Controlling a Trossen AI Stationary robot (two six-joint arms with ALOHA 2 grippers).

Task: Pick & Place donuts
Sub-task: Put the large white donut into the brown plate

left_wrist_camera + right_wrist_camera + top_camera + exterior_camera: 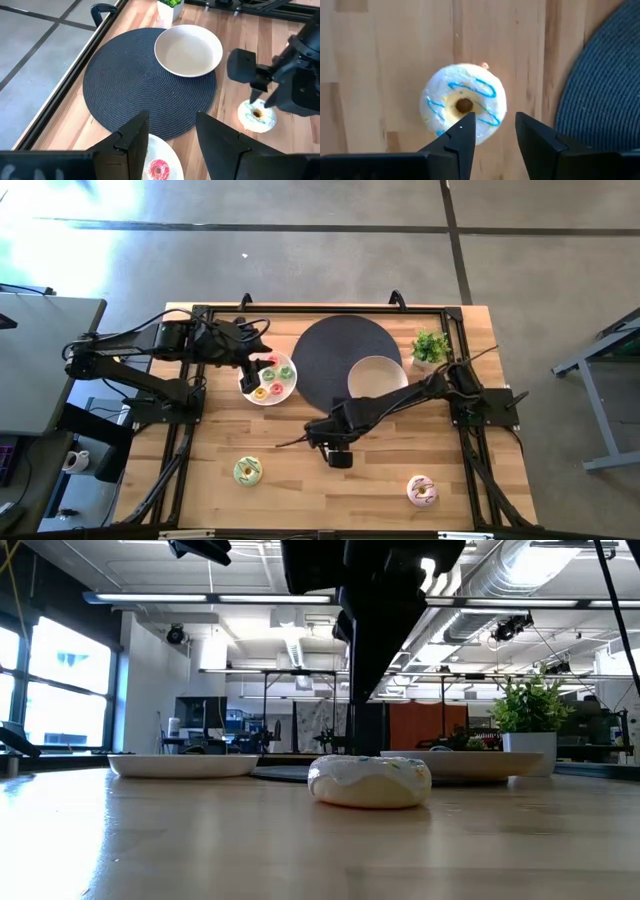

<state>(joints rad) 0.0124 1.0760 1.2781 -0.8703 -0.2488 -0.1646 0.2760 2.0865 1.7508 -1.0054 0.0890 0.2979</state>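
Note:
A white donut with blue drizzle [463, 106] lies flat on the wood just off the black mat. My right gripper [495, 132] hangs open above it, fingers pointing down, apart from it. The same donut [256, 116] shows below that gripper in the left wrist view, and the low view shows the donut [370, 782] too. My left gripper [172, 125] is open over the small white plate [250, 387], which holds several tiny donuts, among them a pink one [159, 170]. A green donut [247, 471] and a pink-and-white donut [422, 491] lie flat near the table's near edge.
A big black woven disc [330, 355] lies at the table's middle with a white plate [377, 377] on its right part. A small potted plant [431, 347] stands right of it. Black frame rails run along the table's edges.

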